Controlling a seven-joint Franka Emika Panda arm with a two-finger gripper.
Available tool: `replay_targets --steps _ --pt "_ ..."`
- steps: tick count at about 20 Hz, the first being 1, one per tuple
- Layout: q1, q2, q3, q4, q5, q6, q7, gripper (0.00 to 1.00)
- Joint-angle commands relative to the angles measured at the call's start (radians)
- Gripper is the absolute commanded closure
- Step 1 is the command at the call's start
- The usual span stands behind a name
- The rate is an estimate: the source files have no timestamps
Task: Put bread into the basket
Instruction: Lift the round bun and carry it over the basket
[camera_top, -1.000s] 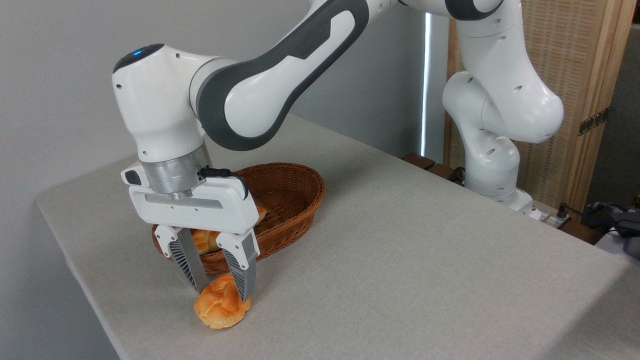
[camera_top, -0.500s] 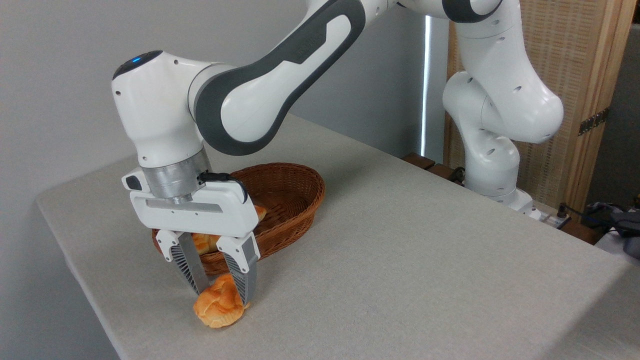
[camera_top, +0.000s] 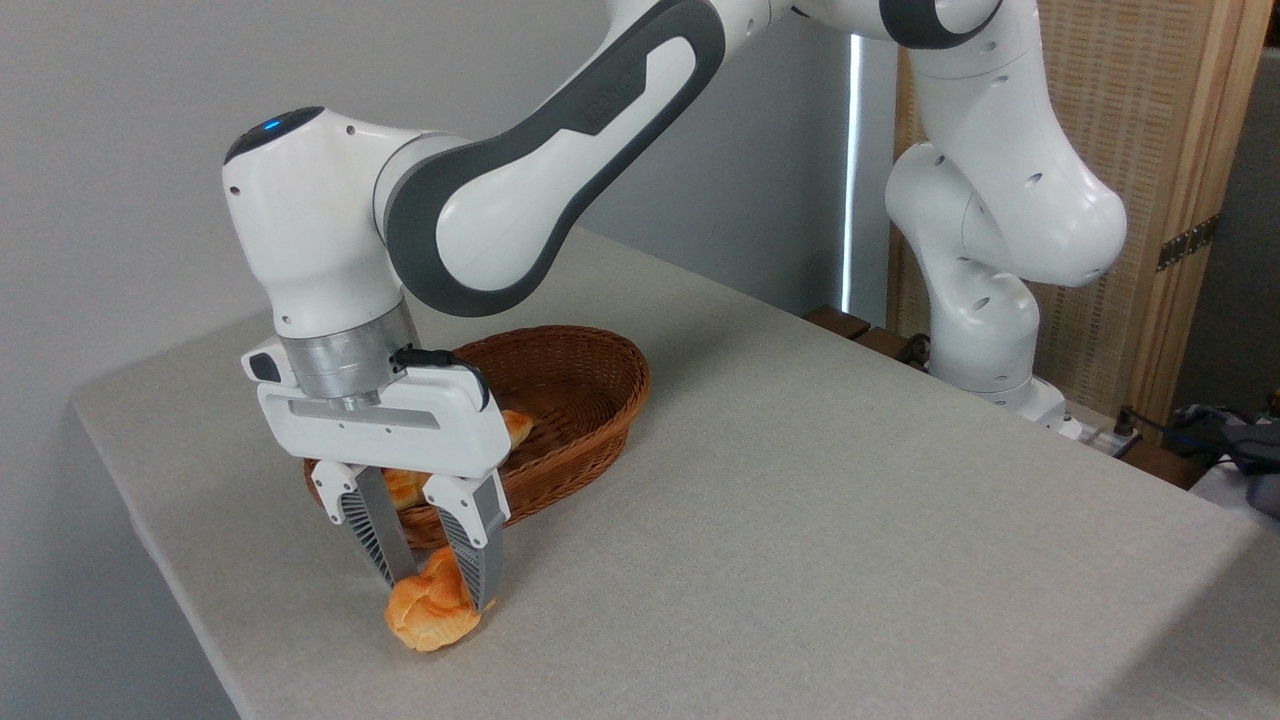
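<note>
Bread (camera_top: 432, 620) is between the closing gripper (camera_top: 440, 590) fingers near the table (camera_top: 800, 520) front edge. The basket (camera_top: 590, 400) sits just behind, a paler loaf (camera_top: 515, 428) seen inside.

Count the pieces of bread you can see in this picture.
2. A bun sits on the table, between the claw's closing fingers; a loaf lies in the basket, mostly hidden, so more may lie unseen.

A pale grey cloth-covered surface (camera_top: 800, 480) fills the foreground; a paler braided oblong loaf (camera_top: 515, 427) shows partly; a tan woven screen in a wooden frame (camera_top: 1160, 150) stands behind; dark cables (camera_top: 1215, 430) lie at right.
</note>
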Motion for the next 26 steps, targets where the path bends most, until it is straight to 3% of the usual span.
replay_targets --steps 1,10,16,21,26 --pt "0.000 0.006 -0.005 -0.001 0.028 0.021 -0.017 0.62" --pt "0.000 0.006 -0.003 -0.001 0.028 0.020 -0.010 0.70" --pt "0.008 -0.009 0.014 0.029 0.011 0.009 -0.011 0.70" --pt "0.010 -0.012 0.048 0.169 -0.104 -0.149 0.097 0.69" --pt "0.010 -0.127 0.006 0.163 -0.153 -0.244 0.136 0.68"
